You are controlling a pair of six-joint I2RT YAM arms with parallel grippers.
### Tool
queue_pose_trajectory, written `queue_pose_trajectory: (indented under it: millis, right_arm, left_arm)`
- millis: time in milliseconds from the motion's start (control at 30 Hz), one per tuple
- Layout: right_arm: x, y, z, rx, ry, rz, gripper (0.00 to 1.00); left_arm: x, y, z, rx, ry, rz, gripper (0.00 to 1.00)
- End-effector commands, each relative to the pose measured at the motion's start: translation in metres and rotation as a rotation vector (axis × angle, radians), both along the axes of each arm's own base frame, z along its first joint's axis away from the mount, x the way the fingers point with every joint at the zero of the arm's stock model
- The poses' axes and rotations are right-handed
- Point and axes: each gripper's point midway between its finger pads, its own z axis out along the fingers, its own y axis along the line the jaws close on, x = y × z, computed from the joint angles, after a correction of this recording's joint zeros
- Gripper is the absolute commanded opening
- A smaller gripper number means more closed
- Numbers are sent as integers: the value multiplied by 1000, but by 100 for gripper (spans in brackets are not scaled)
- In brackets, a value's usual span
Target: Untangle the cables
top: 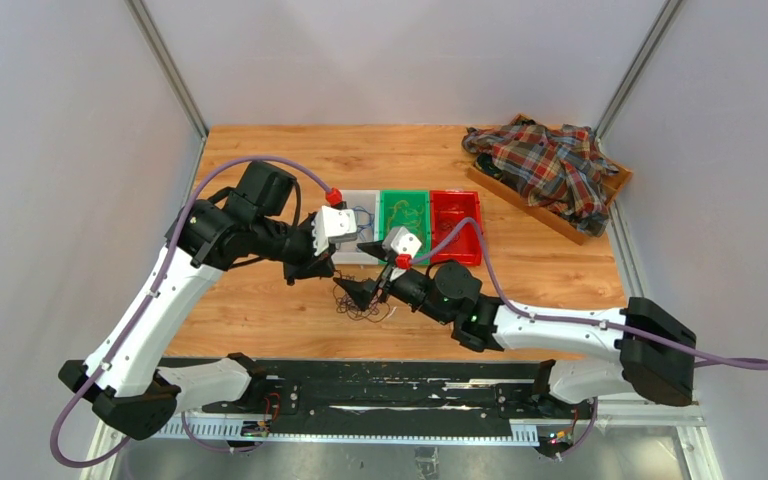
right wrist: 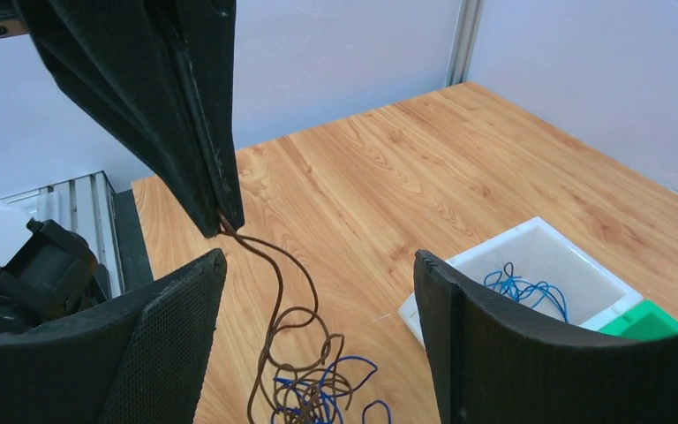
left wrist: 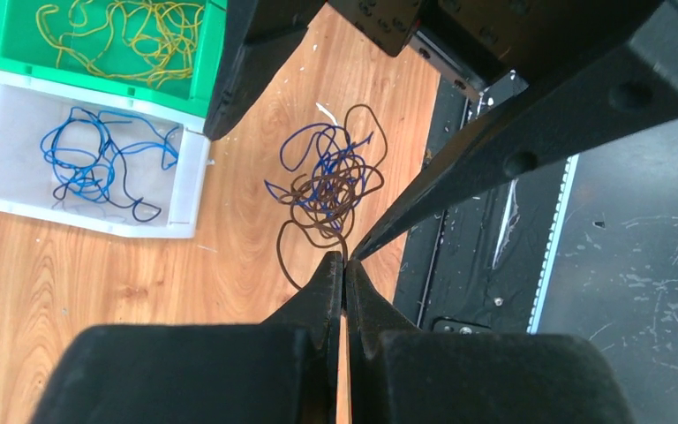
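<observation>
The cables (left wrist: 331, 181) lie as a loose clump of dark brown and blue loops on the wooden table, near its front edge (top: 363, 305). My left gripper (left wrist: 345, 258) is shut on one brown cable, which rises from the clump to its tips. In the right wrist view the left fingers (right wrist: 185, 115) hang from the upper left, and the brown strand (right wrist: 278, 274) drops from them to the clump (right wrist: 318, 393). My right gripper (right wrist: 318, 265) stands wide open above the clump with nothing between its pads, one finger on each side of the lifted strand.
A white bin (left wrist: 185, 190) holds blue wires and a green bin (left wrist: 106, 84) holds yellow wires, both just behind the clump. A red bin (top: 457, 194) stands to their right. A plaid shirt (top: 545, 165) lies in a wooden tray at the back right.
</observation>
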Motion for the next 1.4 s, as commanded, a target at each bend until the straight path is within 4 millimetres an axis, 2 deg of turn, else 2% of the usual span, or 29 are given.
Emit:
queue_pose_trajectory:
  millis: [0, 133, 467, 600, 767, 1033, 1167, 1367]
  right_arm:
    - [0, 11, 25, 52, -60, -3, 77]
    - [15, 10, 23, 46, -74, -81, 75]
    - [50, 3, 35, 86, -163, -307, 73]
    - [58, 1, 26, 71, -162, -357, 71]
    - [60, 2, -8, 7, -138, -361, 71]
    - [56, -5, -80, -58, -13, -362, 72]
    - [54, -17, -102, -69, 39, -386, 72]
    - [42, -29, -130, -116, 76, -375, 71]
  left_arm:
    - [-8, -5, 17, -57, -2, -11, 1]
    - [-12, -7, 24, -83, 12, -9, 1]
    - [-29, -14, 36, -157, 73, -24, 0]
    - [-36, -17, 46, -195, 93, -32, 0]
    - [-39, -21, 67, -240, 79, -45, 1]
    - [-25, -23, 117, -303, -50, -18, 0]
    - [-23, -23, 137, -332, -101, -15, 0]
    - [-14, -18, 156, -336, -207, 7, 0]
